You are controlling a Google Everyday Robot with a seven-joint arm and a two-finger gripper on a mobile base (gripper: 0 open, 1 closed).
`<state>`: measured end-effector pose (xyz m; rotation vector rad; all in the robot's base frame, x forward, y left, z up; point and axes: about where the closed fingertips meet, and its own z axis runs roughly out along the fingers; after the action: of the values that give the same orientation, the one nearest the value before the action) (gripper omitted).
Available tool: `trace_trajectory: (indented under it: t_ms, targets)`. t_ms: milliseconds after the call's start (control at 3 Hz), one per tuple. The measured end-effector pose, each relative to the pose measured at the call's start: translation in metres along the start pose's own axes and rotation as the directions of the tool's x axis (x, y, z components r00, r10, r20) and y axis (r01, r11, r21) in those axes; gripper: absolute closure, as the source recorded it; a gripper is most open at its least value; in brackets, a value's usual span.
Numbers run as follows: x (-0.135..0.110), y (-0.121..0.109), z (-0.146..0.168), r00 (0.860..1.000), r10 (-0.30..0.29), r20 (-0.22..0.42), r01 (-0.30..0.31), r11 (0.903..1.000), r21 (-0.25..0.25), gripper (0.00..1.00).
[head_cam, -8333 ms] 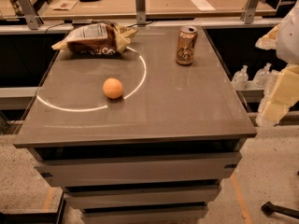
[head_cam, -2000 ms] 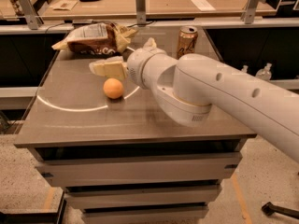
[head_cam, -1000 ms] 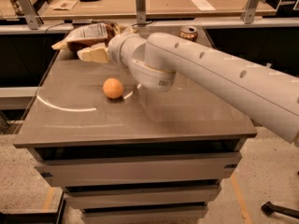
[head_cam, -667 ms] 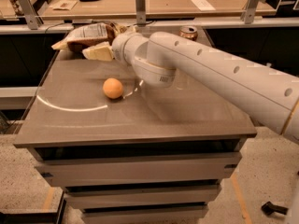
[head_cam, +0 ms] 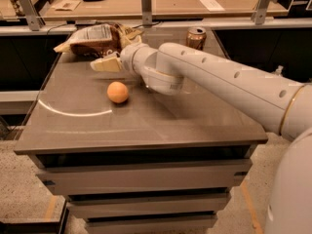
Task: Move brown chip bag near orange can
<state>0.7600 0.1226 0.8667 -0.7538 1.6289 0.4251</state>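
The brown chip bag (head_cam: pixel 95 39) lies crumpled at the table's back left, white label panel up. The orange can (head_cam: pixel 196 36) stands at the back right of the table, its lower part hidden behind my arm. My gripper (head_cam: pixel 104 64) points left, just in front of the bag's near edge and low over the table, and holds nothing that I can see. The arm (head_cam: pixel 214 84) reaches across the table from the right, between the bag and the can.
A round orange fruit (head_cam: pixel 118 92) sits on the grey table (head_cam: pixel 146 126) left of centre, just in front of the gripper. A counter with metal posts (head_cam: pixel 146 4) runs behind the table. Drawers are below the tabletop.
The arm came in from the right and swung across the table to the bag. In the last second the gripper shifted slightly down and toward the front. Bag, can and fruit have not moved.
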Motion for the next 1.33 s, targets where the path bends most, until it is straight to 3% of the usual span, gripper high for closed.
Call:
trace_trajectory:
  t_ms: [667,1000,1333]
  targets:
    - [-0.015,-0.02,0.021,0.998,-0.022,0.058,0.022,0.9997,-0.01,0.41]
    - [-0.031,-0.032,0.018,0.993,-0.064,0.098,0.065,0.9978,-0.013,0.72]
    - [-0.039,-0.044,0.007,0.988,-0.091,0.127,0.092,0.9957,-0.007,0.95]
